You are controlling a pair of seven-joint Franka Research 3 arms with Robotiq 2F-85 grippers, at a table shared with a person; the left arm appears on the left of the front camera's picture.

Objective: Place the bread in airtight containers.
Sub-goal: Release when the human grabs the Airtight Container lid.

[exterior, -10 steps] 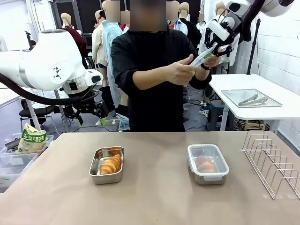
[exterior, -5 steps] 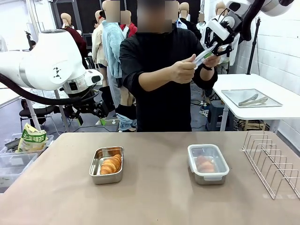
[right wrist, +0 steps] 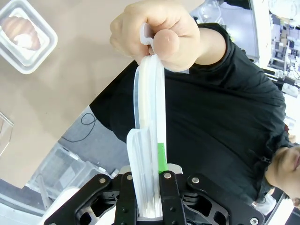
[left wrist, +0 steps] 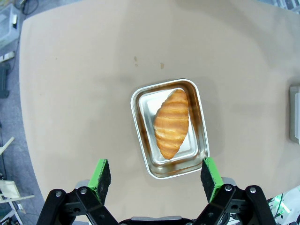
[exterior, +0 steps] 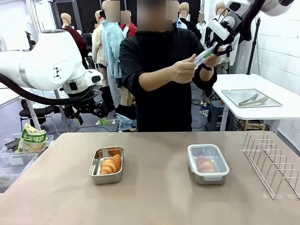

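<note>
A: Right hand (right wrist: pixel 146 187)?
B: I am clamping it on the clear lid (right wrist: pixel 149 117); the person's hand (right wrist: pixel 157 33) is gripping the far end.
A: Left hand (left wrist: pixel 157 176)?
B: I am holding it spread wide above the open container (left wrist: pixel 169 127), bread (left wrist: pixel 171 123) inside.
A: The other?
B: Lidded container (exterior: pixel 208 163) on the table (exterior: pixel 154 197).
A: Next?
B: Releasing the lid, I judge, while the person holds it.

Shiny steel pan (left wrist: pixel 169 127); glossy ridged roll (left wrist: pixel 172 123); translucent plastic lid (right wrist: pixel 149 131).
</note>
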